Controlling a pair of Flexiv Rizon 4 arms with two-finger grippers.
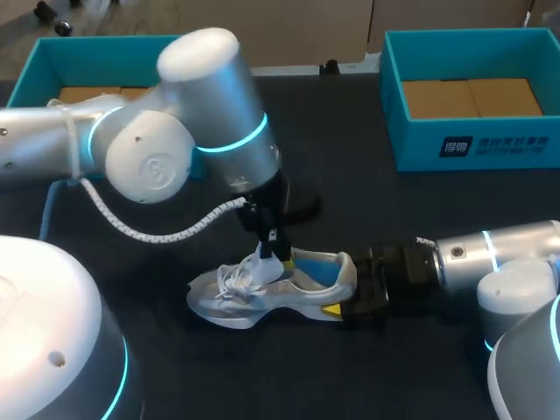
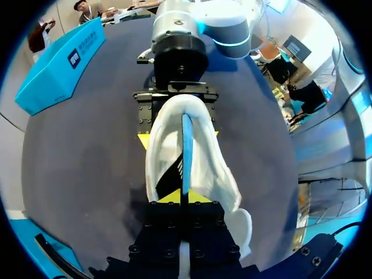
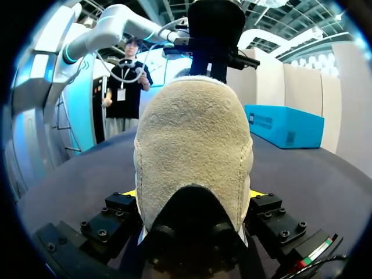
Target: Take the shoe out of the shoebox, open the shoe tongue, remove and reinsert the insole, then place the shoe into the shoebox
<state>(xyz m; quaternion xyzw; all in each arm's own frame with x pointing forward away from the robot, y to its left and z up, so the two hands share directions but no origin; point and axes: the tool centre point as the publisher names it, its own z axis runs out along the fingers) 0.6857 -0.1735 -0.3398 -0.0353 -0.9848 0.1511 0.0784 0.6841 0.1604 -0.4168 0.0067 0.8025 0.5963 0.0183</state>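
My right gripper (image 1: 344, 296) is clamped on the fuzzy suede heel of the white mesh shoe (image 1: 254, 293), lower middle of frame on the dark table (image 1: 394, 219). Left gripper (image 1: 273, 255) pinches the thin blue insole (image 2: 185, 151).

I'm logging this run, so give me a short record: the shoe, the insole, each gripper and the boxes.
shoe: white, upright on the table, outside both boxes
insole: blue, on edge in the shoe's opening
left gripper: above the shoe, shut on the insole
right gripper: shut on the shoe's heel, one finger on each side
left shoebox: teal, open, far left
right shoebox: teal, open, far right
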